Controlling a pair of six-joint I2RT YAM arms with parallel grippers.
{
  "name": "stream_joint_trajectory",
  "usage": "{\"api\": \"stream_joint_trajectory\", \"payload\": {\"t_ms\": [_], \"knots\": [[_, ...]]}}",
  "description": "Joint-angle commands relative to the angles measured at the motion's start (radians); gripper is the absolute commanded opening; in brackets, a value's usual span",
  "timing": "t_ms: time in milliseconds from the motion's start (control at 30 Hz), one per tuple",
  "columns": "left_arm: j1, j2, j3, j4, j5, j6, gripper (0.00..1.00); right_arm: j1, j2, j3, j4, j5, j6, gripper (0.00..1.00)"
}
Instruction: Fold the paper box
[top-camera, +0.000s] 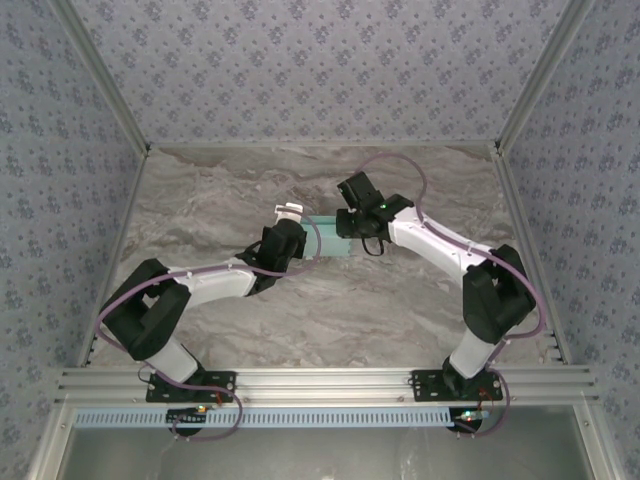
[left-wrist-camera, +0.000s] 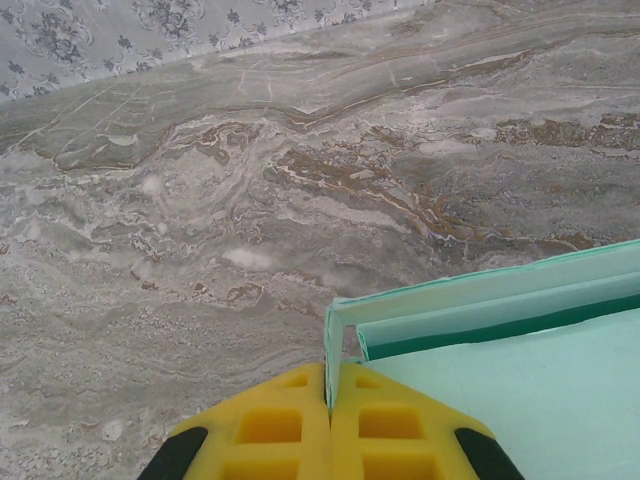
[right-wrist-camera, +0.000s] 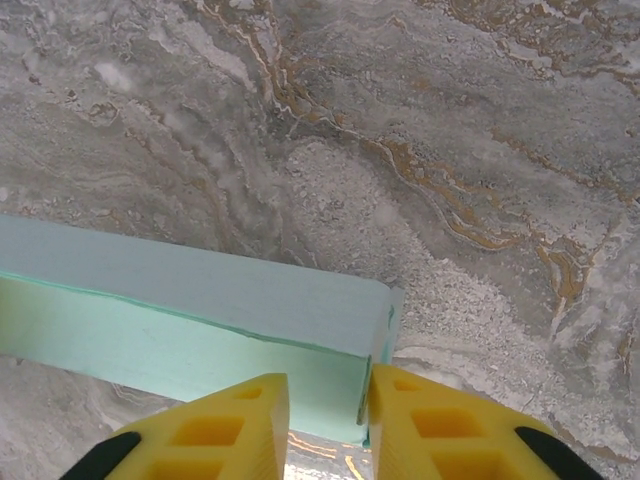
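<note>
The paper box (top-camera: 327, 238) is held above the middle of the marble table (top-camera: 400, 300), between both arms. The left gripper (left-wrist-camera: 328, 385) is clenched on a thin edge flap of it. The right gripper (right-wrist-camera: 325, 405) grasps its opposite end between yellow fingers (right-wrist-camera: 440, 430).

White-black arms (top-camera: 215, 285), purple cables, seemingly.

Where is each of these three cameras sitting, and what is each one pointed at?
Top external: above and behind, looking down on the marble table, both arms and the paper box.
Left wrist: on the left arm, over the left gripper, yellow fingers shut on a box flap.
Right wrist: over the right gripper, pinching a box end.
Shared: box, table.
</note>
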Motion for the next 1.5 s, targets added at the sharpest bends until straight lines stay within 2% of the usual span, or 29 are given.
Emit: {"api": "stream_joint_trajectory", "payload": {"t_ms": [0, 67, 200, 467, 700, 900, 1100, 1200, 1300, 1367, 1400, 1433, 1467], "knots": [[-0.009, 0.073, -0.028, -0.14, 0.081, -0.003, 0.0, 0.041, 0.029, 0.004, -0.008, -0.086, 0.003, 0.21], [-0.009, 0.074, -0.029, -0.14, 0.079, -0.002, 0.0, 0.04, 0.021, -0.011, 0.002, -0.078, 0.014, 0.16], [-0.009, 0.074, -0.029, -0.142, 0.079, 0.0, 0.0, 0.04, 0.011, -0.025, 0.001, -0.052, 0.028, 0.14], [-0.009, 0.068, -0.026, -0.147, 0.077, 0.005, 0.0, 0.036, -0.001, -0.041, -0.037, -0.012, 0.003, 0.17], [-0.009, 0.063, -0.024, -0.151, 0.077, 0.007, 0.0, 0.031, -0.035, -0.033, -0.061, 0.007, -0.019, 0.39], [-0.009, 0.065, -0.029, -0.15, 0.075, 0.009, 0.0, 0.024, -0.086, -0.039, -0.097, 0.013, -0.057, 0.53], [-0.009, 0.063, -0.026, -0.148, 0.072, 0.022, 0.0, -0.017, -0.168, -0.102, -0.078, -0.037, -0.154, 0.59], [-0.01, 0.061, -0.026, -0.146, 0.076, 0.033, 0.0, -0.084, -0.253, -0.204, 0.031, -0.138, -0.28, 0.62], [-0.009, 0.058, -0.026, -0.144, 0.083, 0.047, 0.0, -0.134, -0.361, -0.335, 0.216, -0.285, -0.559, 0.68], [-0.009, 0.058, -0.024, -0.142, 0.088, 0.055, 0.0, -0.125, -0.421, -0.441, 0.34, -0.403, -0.922, 0.78], [-0.009, 0.057, -0.024, -0.142, 0.087, 0.058, 0.0, -0.107, -0.444, -0.497, 0.402, -0.412, -1.094, 0.83], [-0.009, 0.057, -0.024, -0.142, 0.088, 0.061, 0.0, -0.09, -0.459, -0.556, 0.484, -0.398, -1.24, 0.92], [-0.009, 0.057, -0.025, -0.14, 0.092, 0.065, 0.0, -0.101, -0.455, -0.58, 0.543, -0.416, -1.313, 0.96]]}}
